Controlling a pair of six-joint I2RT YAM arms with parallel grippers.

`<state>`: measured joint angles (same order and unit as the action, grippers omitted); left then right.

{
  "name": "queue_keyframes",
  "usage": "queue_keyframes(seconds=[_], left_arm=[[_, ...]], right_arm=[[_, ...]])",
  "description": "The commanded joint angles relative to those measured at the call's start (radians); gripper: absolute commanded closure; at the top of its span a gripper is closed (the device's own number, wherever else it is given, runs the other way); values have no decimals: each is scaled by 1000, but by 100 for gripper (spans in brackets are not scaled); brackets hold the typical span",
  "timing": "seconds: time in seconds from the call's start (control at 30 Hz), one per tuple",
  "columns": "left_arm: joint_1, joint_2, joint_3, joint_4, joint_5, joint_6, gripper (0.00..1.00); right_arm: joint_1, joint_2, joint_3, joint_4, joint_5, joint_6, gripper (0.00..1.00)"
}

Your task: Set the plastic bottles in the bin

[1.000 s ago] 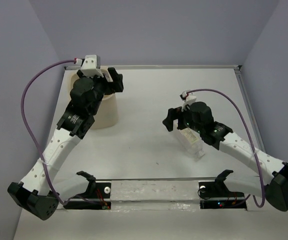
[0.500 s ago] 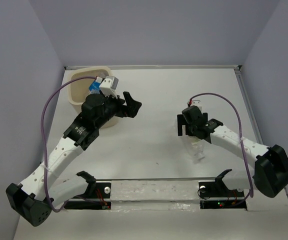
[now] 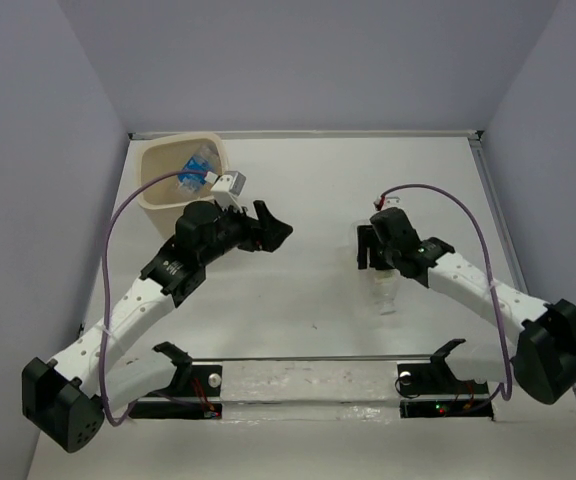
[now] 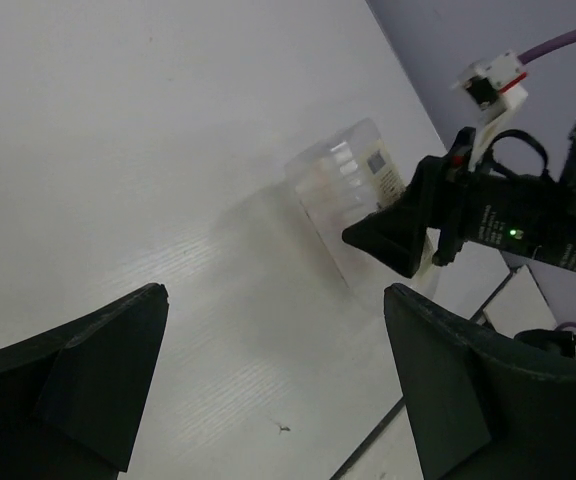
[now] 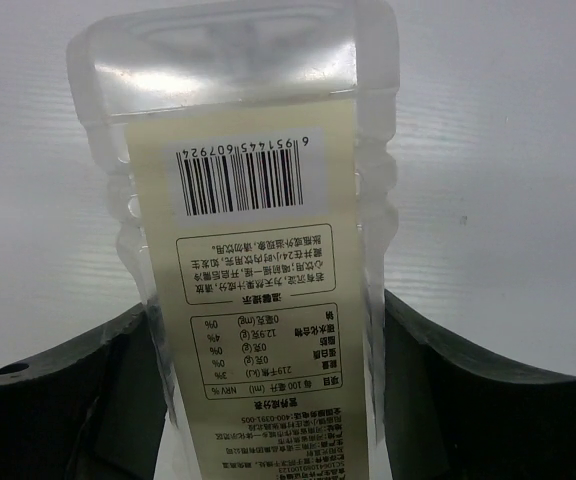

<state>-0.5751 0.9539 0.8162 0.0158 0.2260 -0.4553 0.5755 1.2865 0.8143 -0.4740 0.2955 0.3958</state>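
Straddling the white-labelled bottle [image 5: 258,250], right of centre on the table [image 3: 308,290], with the right gripper [image 5: 268,310], clamped or not unclear; keeping the left gripper [image 4: 276,300] spread, empty; showing one blue-labelled bottle [image 3: 198,165] inside the bin [image 3: 148,180], upper left, partly behind the left arm [image 3: 158,275].

The flat white surface [image 3: 308,200] is closed in by pale lilac-grey walls [image 3: 308,60] on three sides. A small dark speck [image 3: 315,326] lies on it, near the long translucent rail [image 3: 308,385] along the near edge.
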Motion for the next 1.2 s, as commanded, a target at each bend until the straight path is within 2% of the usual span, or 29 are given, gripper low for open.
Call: queue_keyframes(seconds=[0.0,0.13,0.4,0.47,0.63,1.03,1.17], left_arm=[[-14,34,-49,136,88,-114,1],[-37,68,-98,292,136,-229,1],[-81,115,-80,413,49,-253,1],[-86,161,-80,426,45,-260,1],[-100,259,-69,452,53,-253,1],[-126,290,-83,544,-1,-264,1],[-135,293,-98,544,-72,-275,1]], right_arm=[[7,-168,3,182,-120,-77,63],[17,-178,-18,362,-374,-97,63],[26,-164,-10,462,-548,-89,63],[26,-158,-29,535,-616,-74,63],[37,-133,-29,563,-663,-75,63],[92,-63,-18,578,-667,-101,63],[132,-44,-9,578,-636,-110,64]])
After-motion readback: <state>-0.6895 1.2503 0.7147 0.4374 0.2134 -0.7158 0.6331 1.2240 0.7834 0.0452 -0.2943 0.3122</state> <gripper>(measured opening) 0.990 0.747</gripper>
